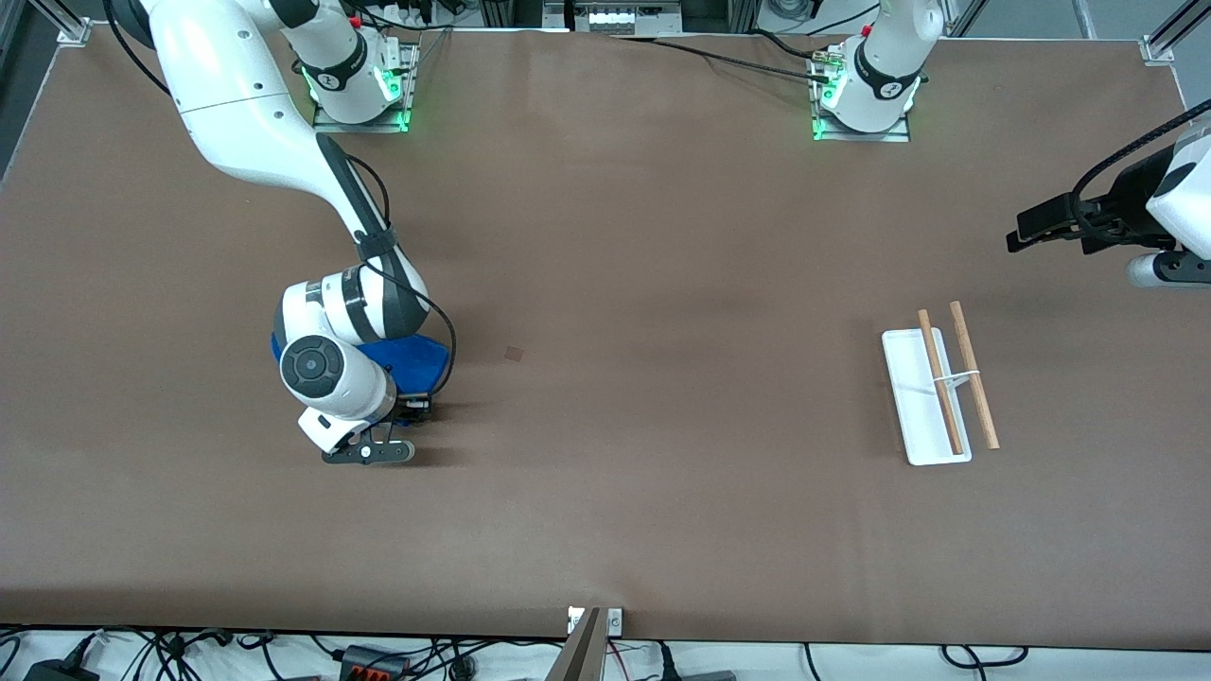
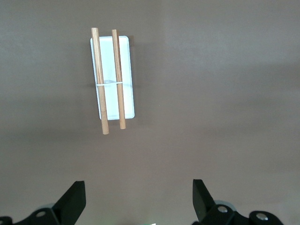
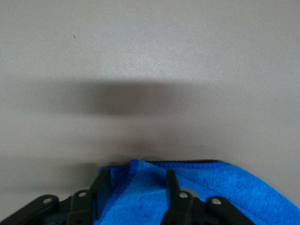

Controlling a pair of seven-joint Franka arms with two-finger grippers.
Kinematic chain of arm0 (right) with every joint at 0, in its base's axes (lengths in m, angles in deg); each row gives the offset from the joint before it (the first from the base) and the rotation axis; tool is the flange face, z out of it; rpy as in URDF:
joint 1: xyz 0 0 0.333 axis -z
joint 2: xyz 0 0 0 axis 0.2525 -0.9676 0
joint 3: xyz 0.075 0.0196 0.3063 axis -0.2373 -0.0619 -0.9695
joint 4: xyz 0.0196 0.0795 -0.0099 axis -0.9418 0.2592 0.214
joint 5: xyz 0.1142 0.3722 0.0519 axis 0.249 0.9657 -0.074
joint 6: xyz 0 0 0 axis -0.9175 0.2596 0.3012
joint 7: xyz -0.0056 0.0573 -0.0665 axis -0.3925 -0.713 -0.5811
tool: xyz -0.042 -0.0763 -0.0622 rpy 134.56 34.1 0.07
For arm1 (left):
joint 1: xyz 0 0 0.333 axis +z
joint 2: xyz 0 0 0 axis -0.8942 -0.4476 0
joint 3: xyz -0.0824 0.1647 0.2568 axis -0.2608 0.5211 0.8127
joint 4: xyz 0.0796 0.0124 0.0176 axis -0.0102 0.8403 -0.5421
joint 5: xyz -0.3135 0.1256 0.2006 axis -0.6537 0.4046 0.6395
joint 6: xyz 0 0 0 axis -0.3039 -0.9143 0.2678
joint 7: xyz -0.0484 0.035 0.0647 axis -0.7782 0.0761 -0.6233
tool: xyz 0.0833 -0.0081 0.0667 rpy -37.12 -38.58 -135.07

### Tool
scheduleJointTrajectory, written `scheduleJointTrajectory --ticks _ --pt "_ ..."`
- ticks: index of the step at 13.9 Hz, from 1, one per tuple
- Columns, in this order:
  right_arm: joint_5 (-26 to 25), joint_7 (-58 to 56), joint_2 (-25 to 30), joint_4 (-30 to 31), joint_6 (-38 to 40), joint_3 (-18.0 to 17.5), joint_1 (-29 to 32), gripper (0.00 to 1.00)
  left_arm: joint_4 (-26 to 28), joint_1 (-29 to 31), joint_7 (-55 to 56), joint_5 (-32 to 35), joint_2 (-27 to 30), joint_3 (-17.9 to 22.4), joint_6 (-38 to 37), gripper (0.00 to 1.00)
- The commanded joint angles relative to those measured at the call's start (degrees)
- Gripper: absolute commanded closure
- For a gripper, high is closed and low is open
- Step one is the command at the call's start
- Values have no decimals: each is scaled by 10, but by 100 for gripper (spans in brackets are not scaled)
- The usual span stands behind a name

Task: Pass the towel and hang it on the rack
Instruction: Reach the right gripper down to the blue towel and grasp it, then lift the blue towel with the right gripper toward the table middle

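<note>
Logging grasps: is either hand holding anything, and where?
The right hand is still closing on the towel at its folded edge; the left hand is open, holding nothing.

Right gripper is low over the tabletop, one finger on each side of a raised fold at the edge of the blue towel. Shadow falls on the tabletop just beside the towel.

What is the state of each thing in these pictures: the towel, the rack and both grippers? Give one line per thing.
towel: on the table under the right arm, an edge between the right gripper's fingers.
rack: upright at the left arm's end of the table, both rods bare.
right gripper: down at the towel, fingers either side of a fold.
left gripper: open, empty, waiting above the table.
</note>
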Motion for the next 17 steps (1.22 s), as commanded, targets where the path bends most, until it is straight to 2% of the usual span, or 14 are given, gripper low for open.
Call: scheduleJointTrajectory --ticks 1,3,5,9,11,13,17 --pt "2 8 -9 -15 0 1 1 63 -4 3 -5 -9 0 0 -4 0" --pt "2 7 -8 -15 0 1 1 87 -4 3 -5 -9 -1 -1 -4 0" --pt "2 4 -8 -15 0 1 1 100 -4 3 -5 -9 0 0 -4 0" --pt "4 4 9 -29 10 0 -5 100 -4 4 -6 -9 0 0 -4 0" --pt "2 3 25 -66 62 -1 -18 100 -3 4 -5 -9 -1 0 -4 0" --pt "4 -3 64 -81 89 -8 -30 100 -3 4 -5 -9 -1 0 -4 0" --pt "5 32 101 -135 97 -95 -41 100 -3 6 -5 -9 0 0 -4 0"
